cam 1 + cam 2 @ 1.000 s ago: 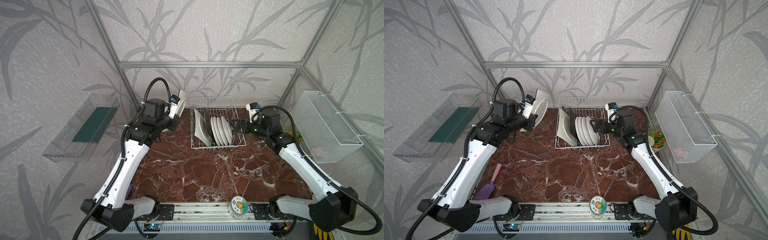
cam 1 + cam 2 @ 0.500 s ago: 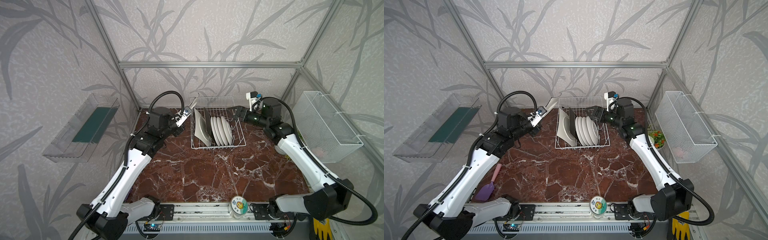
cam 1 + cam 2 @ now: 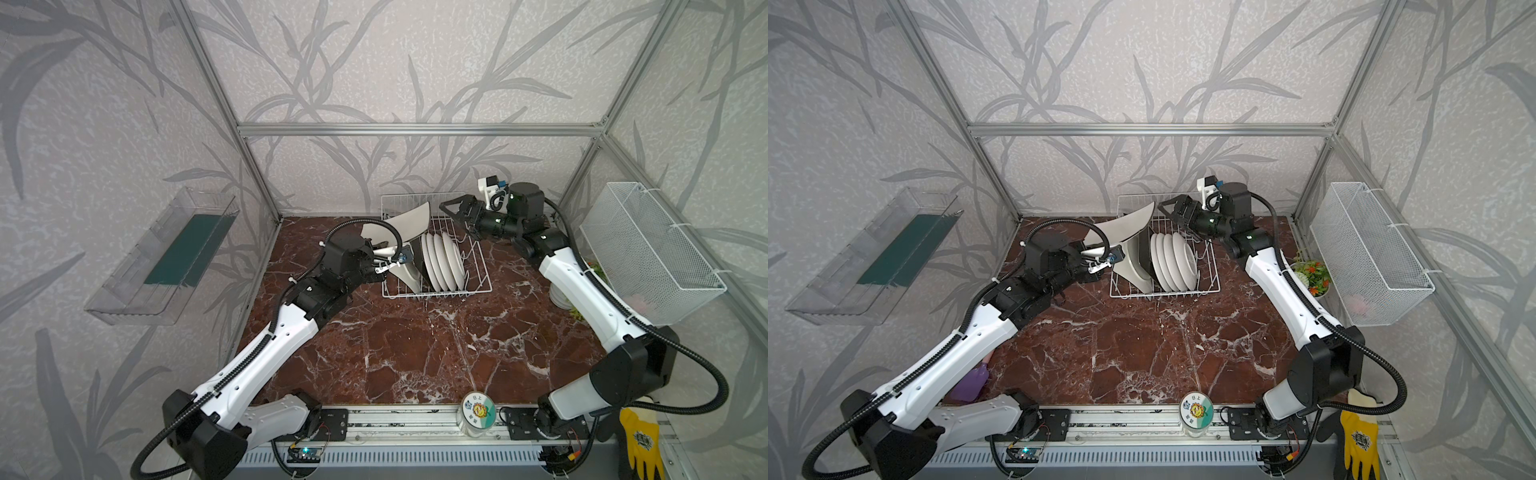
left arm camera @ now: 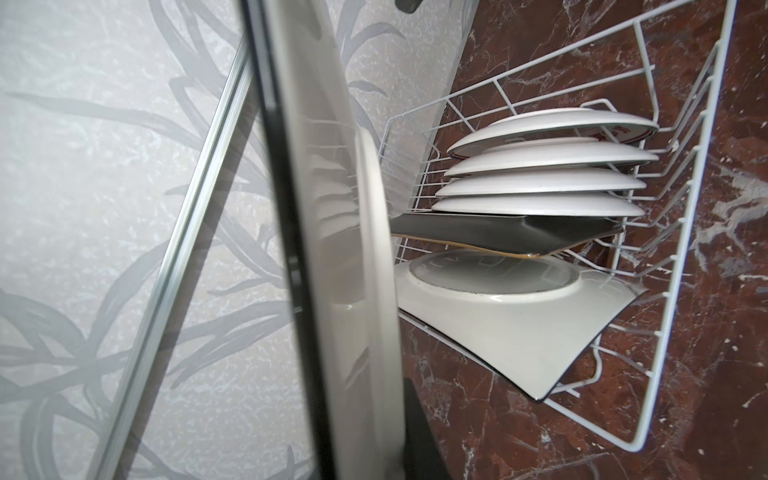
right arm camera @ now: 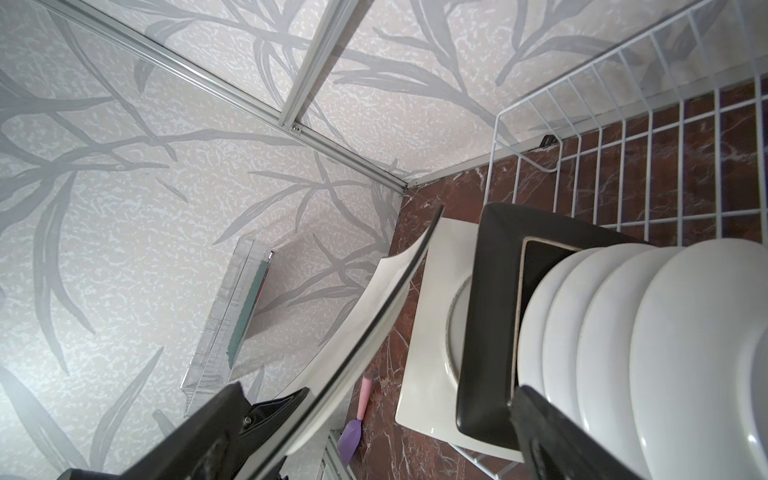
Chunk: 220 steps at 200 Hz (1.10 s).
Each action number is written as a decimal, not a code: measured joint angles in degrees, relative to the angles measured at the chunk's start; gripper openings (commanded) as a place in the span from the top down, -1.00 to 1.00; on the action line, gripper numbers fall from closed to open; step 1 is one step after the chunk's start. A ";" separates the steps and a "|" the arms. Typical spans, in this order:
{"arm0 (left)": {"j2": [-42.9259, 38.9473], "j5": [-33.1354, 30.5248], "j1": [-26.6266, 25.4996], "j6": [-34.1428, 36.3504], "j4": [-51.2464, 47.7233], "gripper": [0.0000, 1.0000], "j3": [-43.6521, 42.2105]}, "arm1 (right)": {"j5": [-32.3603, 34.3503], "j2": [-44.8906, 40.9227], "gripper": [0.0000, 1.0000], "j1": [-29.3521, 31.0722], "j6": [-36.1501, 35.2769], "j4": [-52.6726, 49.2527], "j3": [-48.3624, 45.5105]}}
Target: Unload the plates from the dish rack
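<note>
risk: the cream square plate (image 3: 399, 226), pinched at one edge by the left pincer (image 3: 380, 254) and tilted above the left end of the dish rack (image 3: 478, 287), has a corner close to the right pincer (image 3: 457, 216). a swing could knock the two together, or the thin edge grip could slip. left pincer: closed tight on that plate's rim. right pincer: jaws wide apart, holding nothing, hovering over the rack's far side. standing in the rack: a second cream plate (image 4: 519, 332), the black plate (image 5: 486, 311) and four round plates (image 3: 442, 262).
</note>
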 measured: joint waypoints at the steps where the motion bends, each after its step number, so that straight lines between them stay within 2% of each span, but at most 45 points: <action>1: 0.00 -0.09 -0.07 0.15 0.15 1.00 -0.09 | 0.00 0.04 -0.85 0.04 0.04 -0.02 0.07; 44: 0.42 -4.20 -3.45 8.74 8.83 1.00 -4.07 | -0.24 1.90 -0.58 1.46 3.37 -0.94 1.36; 71: 1.33 -5.77 -4.39 11.91 12.00 1.00 -5.29 | -0.31 3.78 -0.50 2.14 4.61 -1.86 2.49; 109: 1.53 -6.56 -4.85 13.25 13.81 1.00 -5.99 | -1.09 6.38 -0.24 3.06 6.38 -2.27 3.28; 127: 1.55 -6.88 -4.87 13.68 14.43 1.00 -6.32 | -1.60 7.28 -0.05 3.80 7.15 -2.47 3.28; 171: 1.99 -8.59 -4.90 14.97 15.98 1.00 -7.26 | -2.86 8.50 0.17 5.01 9.64 -2.40 3.28; 220: 2.27 -9.07 -5.11 16.04 17.81 1.00 -8.37 | -3.32 8.52 0.55 5.27 11.43 -1.86 3.08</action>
